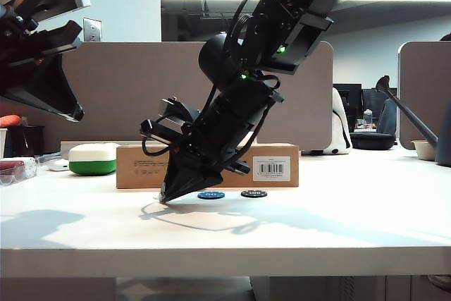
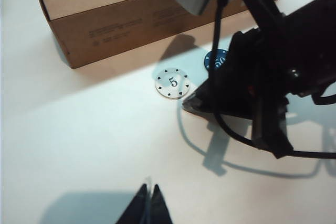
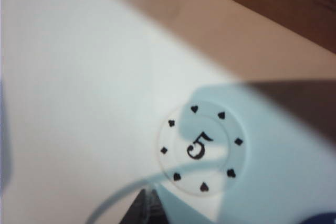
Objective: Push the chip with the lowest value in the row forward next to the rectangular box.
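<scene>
- Resting low on the table (image 1: 338,223), the right gripper (image 1: 165,197) is seen with its fingers drawn together into one narrow tip, nothing held between them; this is judged a pushing pose, not a grasp.
- Just ahead of that tip the white chip (image 3: 202,148) lies flat, marked 5 with a ring of small dark card-suit marks; whether tip and chip touch cannot be told.
- The chip is set apart from the box (image 2: 121,14), with bare table between, so the push is judged not yet finished.
- Beside it in the row sit the blue chip (image 1: 211,194) and the black chip (image 1: 254,193).
- The left gripper (image 1: 53,15) is held high and well away on the left, its fingers closed and empty, presumably kept clear.
</scene>
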Controlling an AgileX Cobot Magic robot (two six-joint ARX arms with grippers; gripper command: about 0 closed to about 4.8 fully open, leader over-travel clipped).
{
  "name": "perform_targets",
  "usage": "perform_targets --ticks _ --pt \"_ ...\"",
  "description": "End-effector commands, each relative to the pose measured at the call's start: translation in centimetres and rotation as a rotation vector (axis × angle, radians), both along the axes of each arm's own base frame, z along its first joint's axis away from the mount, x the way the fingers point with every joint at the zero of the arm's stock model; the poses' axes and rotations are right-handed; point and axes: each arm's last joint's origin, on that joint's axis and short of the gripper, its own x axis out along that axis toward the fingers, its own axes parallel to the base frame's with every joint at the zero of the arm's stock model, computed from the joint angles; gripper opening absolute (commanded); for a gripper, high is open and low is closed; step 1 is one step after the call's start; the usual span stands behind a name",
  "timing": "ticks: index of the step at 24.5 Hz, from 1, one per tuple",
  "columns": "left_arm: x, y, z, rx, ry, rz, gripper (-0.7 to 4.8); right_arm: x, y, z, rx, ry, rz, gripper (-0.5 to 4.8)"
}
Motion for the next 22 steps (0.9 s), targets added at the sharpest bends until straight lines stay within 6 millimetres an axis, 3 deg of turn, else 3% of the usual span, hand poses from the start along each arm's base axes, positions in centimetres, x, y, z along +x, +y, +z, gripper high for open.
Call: perform_targets --ticks 1,22 --pt "0.1 0.0 0.3 -0.006 -0.017 0.0 -0.05 -0.1 0.0 -1.4 -0.041 0.038 -0.007 -0.09" --pt "0.1 0.0 0.2 -0.006 -0.017 0.0 -0.05 0.6 0.0 -2.9 -0.075 0.0 -0.118 -0.09"
